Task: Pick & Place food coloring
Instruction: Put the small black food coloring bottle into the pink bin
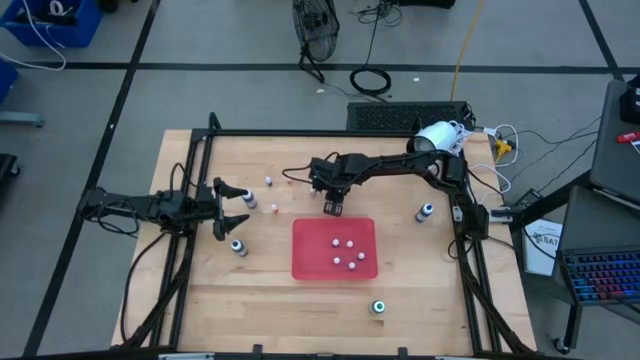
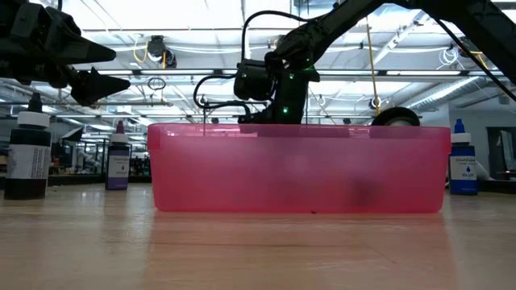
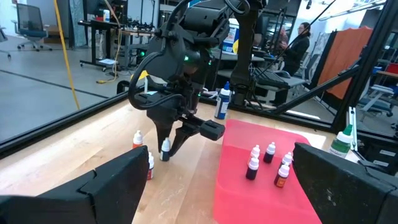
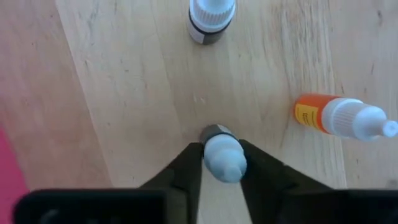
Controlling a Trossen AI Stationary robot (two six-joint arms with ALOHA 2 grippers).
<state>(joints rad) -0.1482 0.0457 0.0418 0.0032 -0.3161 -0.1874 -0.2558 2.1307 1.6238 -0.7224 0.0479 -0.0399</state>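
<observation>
Several small food coloring bottles stand in the red tray (image 1: 300, 262). My right gripper (image 1: 332, 207) hangs just beyond the tray's far edge, pointing steeply down, shut on a small dark bottle with a whitish cap (image 4: 224, 155). Beside it one bottle (image 4: 211, 18) stands upright and an orange one (image 4: 339, 116) stands upright too. Bigger bottles stand at the table's left (image 1: 239, 247) and right (image 1: 426, 212), and a green-capped one (image 1: 379, 307) near the front. My left gripper (image 1: 244, 206) waits open and level at the left, with a small bottle (image 1: 249, 201) close to its fingertips. My right gripper pinches the small bottle between its two fingers, at the neck just under the whitish cap (image 4: 219, 144). The fingers (image 4: 186, 165) come from above, slanting steeply down. The bottle (image 3: 165, 149) stands upright with its base on or just above the wood.
The tray's far wall (image 2: 298, 133) lies just on the near side of the right gripper. Loose small bottles (image 1: 268, 181) dot the wood to the far left of the tray. A black frame (image 1: 320, 133) edges the table. Bare wood lies on the near side of the tray.
</observation>
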